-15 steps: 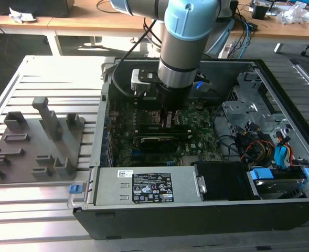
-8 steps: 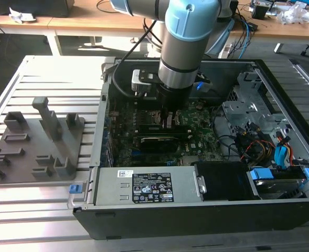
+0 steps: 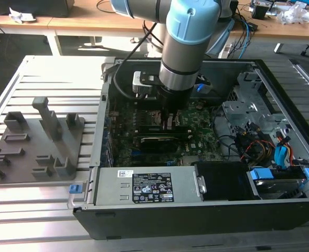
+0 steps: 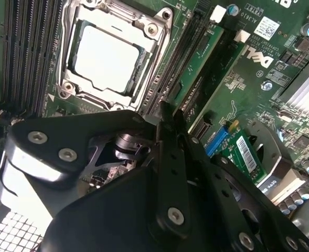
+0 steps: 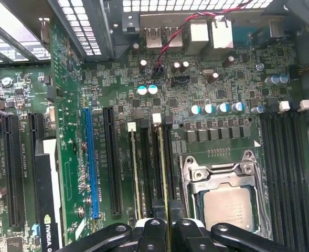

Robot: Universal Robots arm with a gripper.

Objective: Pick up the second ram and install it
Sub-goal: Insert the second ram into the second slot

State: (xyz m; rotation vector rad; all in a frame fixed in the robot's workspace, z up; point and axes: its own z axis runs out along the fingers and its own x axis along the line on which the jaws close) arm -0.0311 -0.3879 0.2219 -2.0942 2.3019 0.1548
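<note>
Green stick: the second ram (image 5: 163, 173) stands on edge in a slot beside the processor socket (image 5: 225, 194).
Hand: the hand (image 5: 167, 223) is closed on its top edge.
Handling: light, stiff, fragile, I judge; hold by the edges, not the chips.

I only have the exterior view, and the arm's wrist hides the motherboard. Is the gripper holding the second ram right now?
Observer: Yes. In the first wrist view the gripper is closed on the second ram, which lines up along a slot.
Operator: Any other stick in place?
Observer: One green stick stands in the neighbouring slot, away from the CPU socket.
Operator: And past the socket?
Observer: The black slots there hold no sticks.
</note>
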